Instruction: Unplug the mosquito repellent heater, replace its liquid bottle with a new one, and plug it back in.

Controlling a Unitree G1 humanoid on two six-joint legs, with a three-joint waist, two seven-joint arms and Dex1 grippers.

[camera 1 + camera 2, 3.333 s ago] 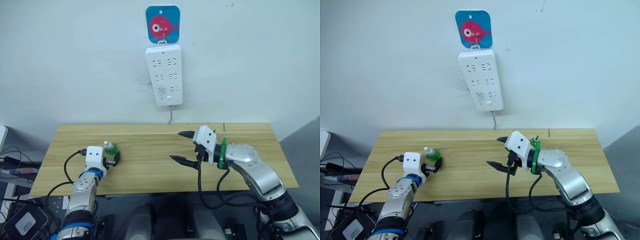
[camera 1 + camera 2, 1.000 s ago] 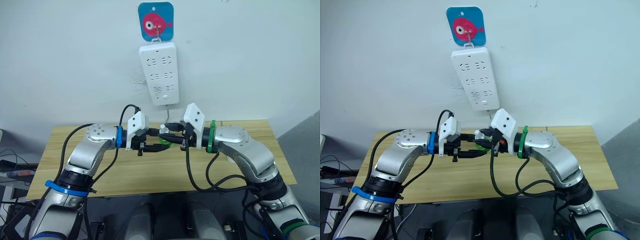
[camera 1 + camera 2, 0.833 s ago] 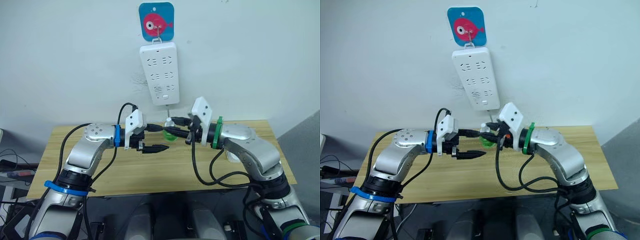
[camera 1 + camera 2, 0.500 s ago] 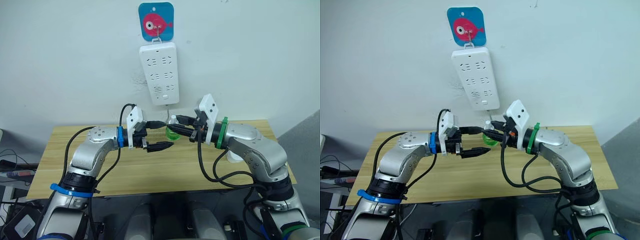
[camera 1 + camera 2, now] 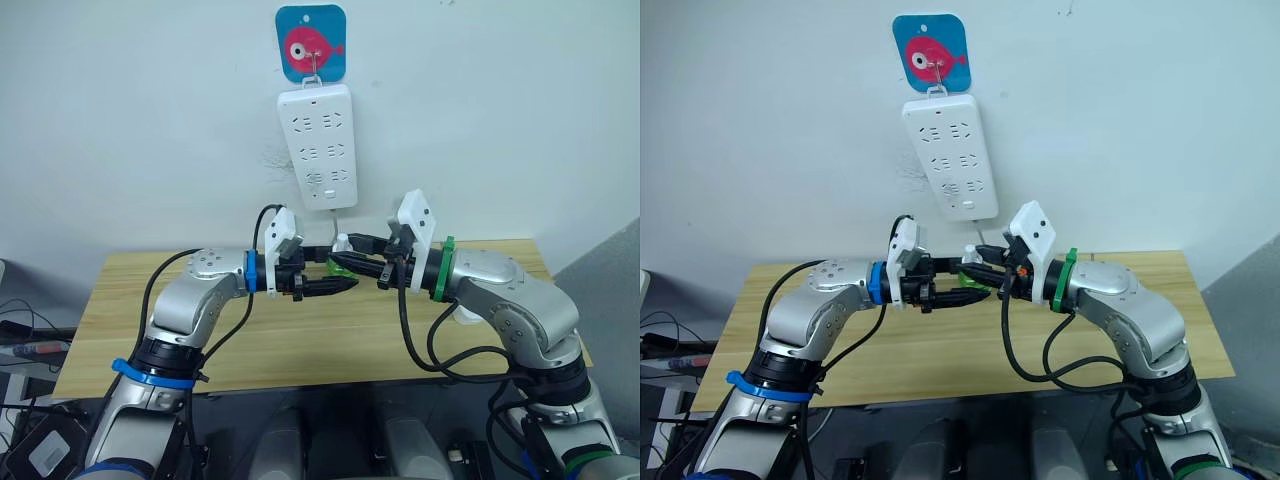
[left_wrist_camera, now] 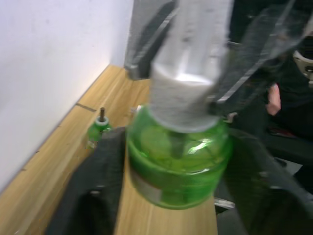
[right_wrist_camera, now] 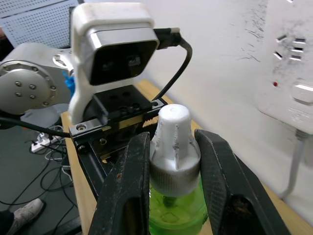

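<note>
A green liquid bottle [image 5: 341,263] with a white cap [image 7: 173,142] hangs in the air over the middle of the wooden table [image 5: 120,330]. My right gripper [image 5: 348,252] is shut on the cap. My left gripper [image 5: 338,274] faces it from the other side, its fingers [image 6: 98,186] closing around the bottle's green body [image 6: 176,166]. A white rounded piece [image 5: 466,316], possibly the mosquito repellent heater, peeks from behind my right forearm.
A long white power strip [image 5: 322,147] hangs on the wall under a blue fish hook [image 5: 311,43], with its sockets bare. A second small green bottle [image 6: 99,128] with a bare wick stands on the table near the wall.
My left gripper opened wide, moved in toward the right gripper and began to close on the bottle's green body. The right gripper closed on the cap and rose a little.
</note>
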